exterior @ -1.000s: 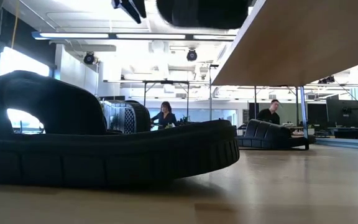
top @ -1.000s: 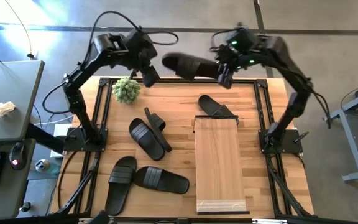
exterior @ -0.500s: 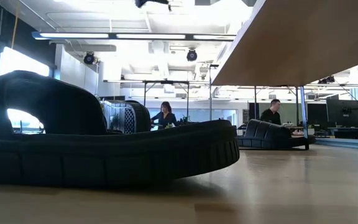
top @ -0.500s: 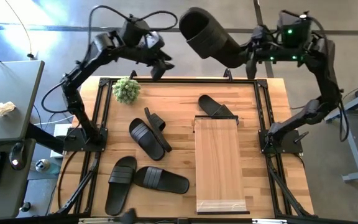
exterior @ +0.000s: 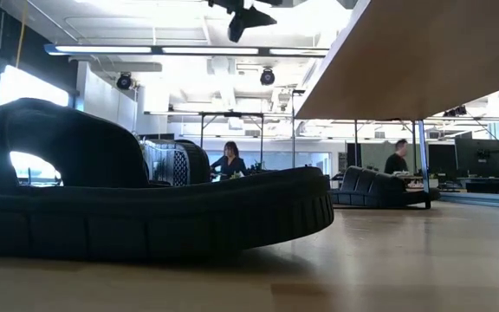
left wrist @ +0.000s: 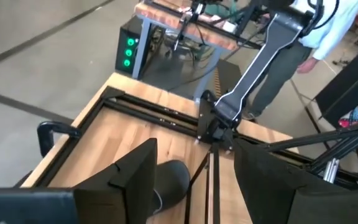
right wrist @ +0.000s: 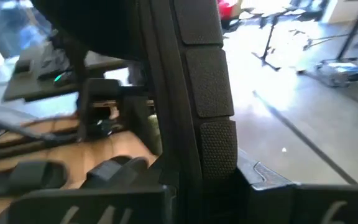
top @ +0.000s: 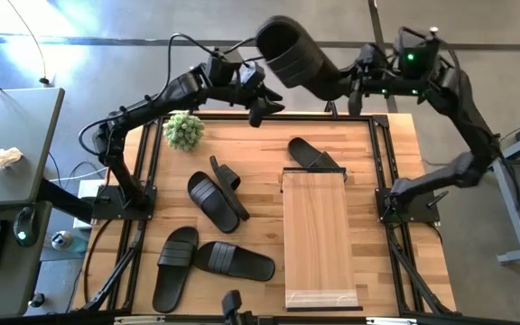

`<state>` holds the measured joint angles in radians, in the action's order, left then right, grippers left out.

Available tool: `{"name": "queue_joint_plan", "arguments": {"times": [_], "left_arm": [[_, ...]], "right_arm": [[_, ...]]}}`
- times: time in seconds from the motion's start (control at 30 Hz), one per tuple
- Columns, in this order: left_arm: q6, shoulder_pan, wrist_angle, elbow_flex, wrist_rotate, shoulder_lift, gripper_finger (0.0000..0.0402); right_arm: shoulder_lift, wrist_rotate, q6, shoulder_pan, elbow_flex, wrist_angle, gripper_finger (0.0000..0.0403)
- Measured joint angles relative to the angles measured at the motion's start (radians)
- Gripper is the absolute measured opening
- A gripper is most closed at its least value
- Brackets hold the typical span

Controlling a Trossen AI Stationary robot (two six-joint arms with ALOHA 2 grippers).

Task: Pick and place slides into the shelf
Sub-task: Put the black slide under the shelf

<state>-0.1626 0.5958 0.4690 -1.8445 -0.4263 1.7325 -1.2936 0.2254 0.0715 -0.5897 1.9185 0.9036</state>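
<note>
The right gripper [top: 357,83] is raised above the far edge of the table [top: 260,144], beyond the shelf [top: 319,236], and its jaws are clamped on one black slide [top: 296,59], which hangs in the air with its open toe end turned up toward the camera. The left gripper [top: 262,101] is also above the far edge, just beside the held slide but not touching it, with its jaws apart and empty. One slide [top: 313,154] lies touching the far end of the shelf. Four more slides [top: 213,200] lie on the table to the left of the shelf, and a small green plant [top: 184,130] stands at the far-left corner.
</note>
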Motion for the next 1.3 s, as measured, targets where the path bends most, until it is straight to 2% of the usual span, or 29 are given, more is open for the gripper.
{"name": "queue_joint_plan", "arguments": {"times": [0.2,0.4,0.63,0.7,0.87,1.0,1.1,1.3], "left_arm": [[-0.003,-0.001,-0.047,0.0,0.016,-0.002,0.0197],[-0.03,-0.03,-0.214,0.01,0.028,0.007,0.0197],[-0.149,-0.061,-0.423,0.118,0.056,0.006,0.0197],[-0.223,-0.065,-0.561,0.181,0.089,0.006,0.0197],[-0.445,-0.07,-0.923,0.323,0.129,0.006,0.0198],[-0.497,-0.091,-0.943,0.389,0.218,0.008,0.0198],[-0.501,-0.118,-0.946,0.404,0.284,0.009,0.0198],[-0.464,-0.167,-0.97,0.405,0.339,0.007,0.0198]], "right_arm": [[0.253,0.075,-0.162,-0.104,-0.448,-0.378,0.0044],[0.422,0.074,-0.407,-0.084,-0.875,-0.821,0.0048],[0.533,-0.009,-0.566,-0.077,-1.167,-1.369,0.0043],[0.526,-0.024,-0.63,-0.077,-1.229,-1.491,0.0043],[0.472,-0.072,-0.719,-0.071,-1.319,-1.658,0.0043],[0.421,-0.091,-0.723,-0.051,-1.314,-1.79,0.0043],[0.38,-0.119,-0.767,-0.045,-1.288,-1.776,0.0043],[0.249,-0.132,-0.857,-0.037,-1.248,-1.772,0.0043]]}}
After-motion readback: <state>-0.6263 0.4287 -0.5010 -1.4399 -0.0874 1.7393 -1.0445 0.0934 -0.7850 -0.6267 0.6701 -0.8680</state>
